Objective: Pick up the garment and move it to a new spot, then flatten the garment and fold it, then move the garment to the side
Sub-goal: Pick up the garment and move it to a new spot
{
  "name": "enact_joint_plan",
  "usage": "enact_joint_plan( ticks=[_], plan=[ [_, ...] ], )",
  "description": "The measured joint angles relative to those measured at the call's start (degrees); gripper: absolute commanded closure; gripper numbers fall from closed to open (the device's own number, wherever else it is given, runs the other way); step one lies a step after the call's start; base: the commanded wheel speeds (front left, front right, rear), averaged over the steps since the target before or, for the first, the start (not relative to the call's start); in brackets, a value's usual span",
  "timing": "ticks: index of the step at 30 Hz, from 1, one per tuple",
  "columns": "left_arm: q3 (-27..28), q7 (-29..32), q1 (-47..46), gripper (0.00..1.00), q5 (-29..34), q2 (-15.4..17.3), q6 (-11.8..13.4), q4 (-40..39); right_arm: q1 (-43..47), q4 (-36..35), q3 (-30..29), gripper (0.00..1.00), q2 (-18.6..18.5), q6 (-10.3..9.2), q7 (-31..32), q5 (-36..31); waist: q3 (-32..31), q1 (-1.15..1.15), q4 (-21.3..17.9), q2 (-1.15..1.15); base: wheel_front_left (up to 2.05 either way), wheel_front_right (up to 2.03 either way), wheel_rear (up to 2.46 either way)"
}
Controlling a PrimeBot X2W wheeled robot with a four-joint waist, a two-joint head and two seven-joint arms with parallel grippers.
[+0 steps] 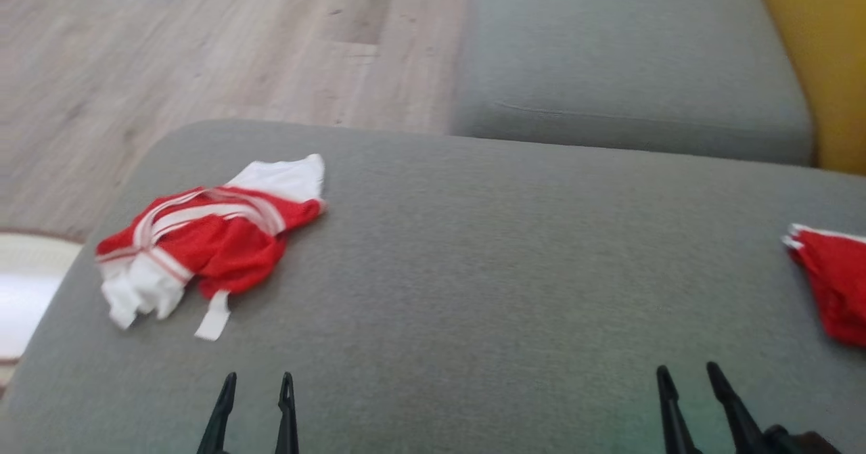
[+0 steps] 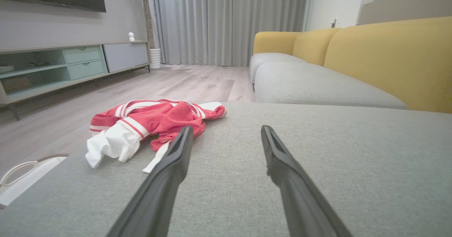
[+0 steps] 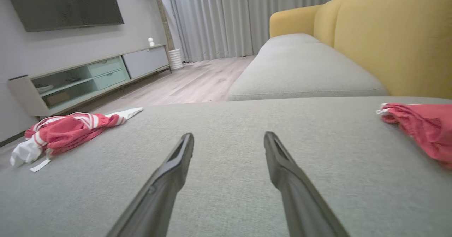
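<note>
A crumpled red and white garment (image 1: 210, 241) lies at the left of the grey sofa cushion (image 1: 487, 251); it also appears ahead and left in the left wrist view (image 2: 155, 122) and far left in the right wrist view (image 3: 67, 131). My left gripper (image 1: 258, 381) is open near the cushion's front edge, below and a little right of the garment, apart from it. Open too, with nothing between its fingers, my right gripper (image 1: 689, 374) sits at the lower right. In the wrist views the left gripper (image 2: 226, 129) and the right gripper (image 3: 229, 135) hover just over the cushion.
A second red garment (image 1: 833, 281) lies at the cushion's right edge, also on the right in the right wrist view (image 3: 422, 127). Another grey seat (image 1: 629, 68) and a yellow backrest (image 1: 822, 48) lie beyond. Wooden floor (image 1: 203, 41) and a TV cabinet (image 2: 67, 65) are to the left.
</note>
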Motion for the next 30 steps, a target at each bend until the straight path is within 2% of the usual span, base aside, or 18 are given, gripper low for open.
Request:
enact_joint_plan(
  ticks=[12, 15, 26, 30],
  plan=[
    [2.08, 0.0, -0.34, 0.0, 0.22, 0.01, -0.92, -0.19, -0.47, 0.1, 1.76, 0.0, 0.68, 0.0, 0.0, 0.07, 1.47, 0.0, 9.6, 0.0, 0.0, 0.0, 0.0],
    [3.82, 0.0, -0.44, 0.0, 0.07, 0.0, -0.38, -0.76, -2.86, 0.73, 2.87, 0.0, 0.53, 0.0, 0.0, -0.07, 3.03, 0.01, 11.69, 0.0, 0.0, 0.0, 0.0],
    [5.35, 0.0, -1.68, 0.0, -0.21, -0.05, 0.12, -2.14, -6.04, 2.3, 4.9, 0.0, -1.65, 0.0, 0.0, -0.02, 5.01, 0.0, 13.36, 0.0, 0.0, 0.0, 0.0],
    [5.33, 0.0, -3.41, 0.0, 0.22, 0.13, -1.21, -2.13, -5.85, 2.22, 4.01, 0.0, -1.69, 0.0, 0.0, -0.02, 5.49, 0.0, 13.79, 0.0, 0.0, 0.0, 0.0]
  ],
)
